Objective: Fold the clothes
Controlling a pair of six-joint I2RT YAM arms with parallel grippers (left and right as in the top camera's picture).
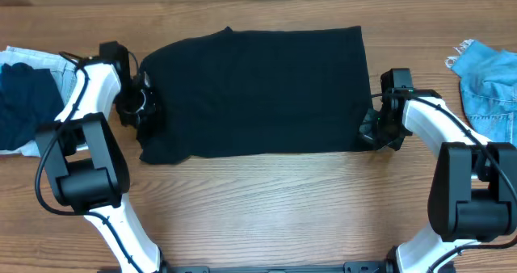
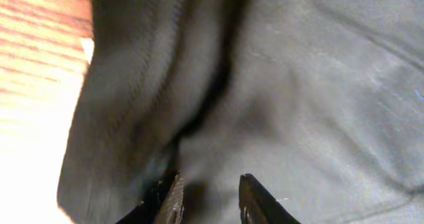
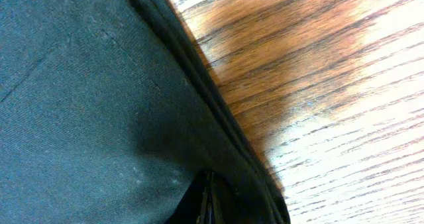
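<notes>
Overhead: the clothes (image 1: 258, 91), 1 black garment, lie flat on the table (image 1: 266, 216) between the 2 claws. The left claw (image 1: 145, 107) sits on their left edge, the right claw (image 1: 373, 132) at their lower right corner. A blue denim piece (image 1: 489, 79) lies well beyond the right claw.

Left wrist: the left claw's fingers (image 2: 173, 201) stand spread with a gap, and creased black cloth lies just ahead of them.

Right wrist: the right claw's jaws are pressed together, pinching the garment's hem, with bare wood just beside them.
</notes>
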